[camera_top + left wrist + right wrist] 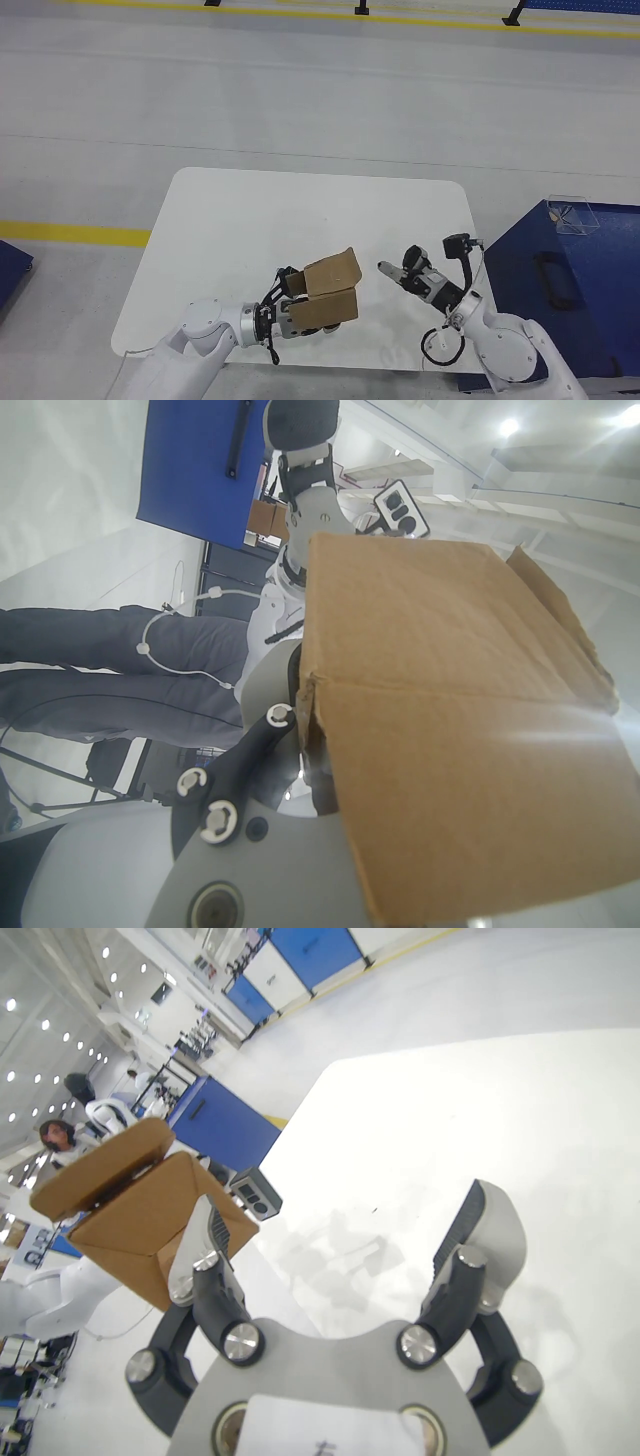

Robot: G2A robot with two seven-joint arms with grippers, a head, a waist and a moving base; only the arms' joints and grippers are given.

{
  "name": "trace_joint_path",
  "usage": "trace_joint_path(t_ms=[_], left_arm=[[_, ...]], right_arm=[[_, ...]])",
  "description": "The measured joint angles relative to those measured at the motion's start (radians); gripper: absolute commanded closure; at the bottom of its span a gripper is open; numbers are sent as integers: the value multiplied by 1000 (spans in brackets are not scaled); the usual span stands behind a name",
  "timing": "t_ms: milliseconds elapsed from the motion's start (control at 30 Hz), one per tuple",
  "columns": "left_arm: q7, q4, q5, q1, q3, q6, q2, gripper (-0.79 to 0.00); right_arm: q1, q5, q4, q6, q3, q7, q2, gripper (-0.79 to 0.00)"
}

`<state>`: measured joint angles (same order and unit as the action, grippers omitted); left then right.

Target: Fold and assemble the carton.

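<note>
Jaws, left gripper (287, 297): clamped on one end of the carton (327, 296), which appears held clear of the table (250, 210), over its near edge and between the two arms. Jaws, right gripper (345, 1203): wide apart, nothing between them, close beside the carton's free end and not touching it. Carton: brown card, partly formed. One flap (335, 266) stands up and away from the body, and the right wrist view shows a gap beneath it. Step in hand, by judgement: setting the carton down with the left arm while the right gripper draws away. Method advised: left arm lowers the carton steadily and lets go once it rests on the table. Right gripper keeps clear of the carton. Risks, by judgement: a landing on the corner may buckle the card, and too hard a landing may twist the carton in the left grip.
</note>
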<state>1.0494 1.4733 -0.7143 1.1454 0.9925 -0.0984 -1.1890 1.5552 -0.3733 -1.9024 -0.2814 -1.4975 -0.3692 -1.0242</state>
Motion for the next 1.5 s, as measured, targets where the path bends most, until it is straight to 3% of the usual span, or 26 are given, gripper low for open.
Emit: trace_joint_path(t_ms=[133, 367, 433, 533, 667, 767, 833, 933, 1067, 1167, 1367, 1500], left_arm=[[-2, 0, 1, 0, 0, 0, 0, 0], [-5, 2, 2, 0, 0, -3, 0, 0], [-46, 33, 18, -5, 5, -41, 0, 0], [-226, 151, 3, -12, 9, -231, -3, 0], [-605, 321, -173, 5, 12, -505, -31, 0], [-932, 368, -440, 15, 3, -582, -68, 0], [-1160, 375, -623, 10, -15, -547, -93, 0], [-1577, 409, -887, -26, -78, -424, -135, 0], [-1930, 350, -1198, -101, -114, -249, -170, 0], [-2076, 288, -1273, -152, -154, -137, -190, 0], [-2265, 163, -1273, -213, -210, 58, -222, 0], [-2327, 79, -1230, -258, -250, 87, -241, 0]], right_arm=[[73, 58, -29, -30, -84, 108, -1, -785], [76, 61, -31, -32, -86, 108, -1, -785], [76, 61, -31, -32, -86, 108, -1, -785], [76, 61, -31, -32, -86, 108, -1, -785], [76, 61, -31, -32, -86, 108, -1, -785], [76, 61, -31, -32, -86, 108, -1, -785], [76, 61, -31, -32, -86, 108, -1, -785], [76, 61, -31, -32, -86, 108, -1, -785], [76, 61, -31, -32, -86, 108, -1, -785], [76, 61, -31, -32, -86, 108, -1, -785], [76, 61, -31, -32, -86, 108, -1, -785], [76, 61, -31, -32, -86, 108, -1, -785]])
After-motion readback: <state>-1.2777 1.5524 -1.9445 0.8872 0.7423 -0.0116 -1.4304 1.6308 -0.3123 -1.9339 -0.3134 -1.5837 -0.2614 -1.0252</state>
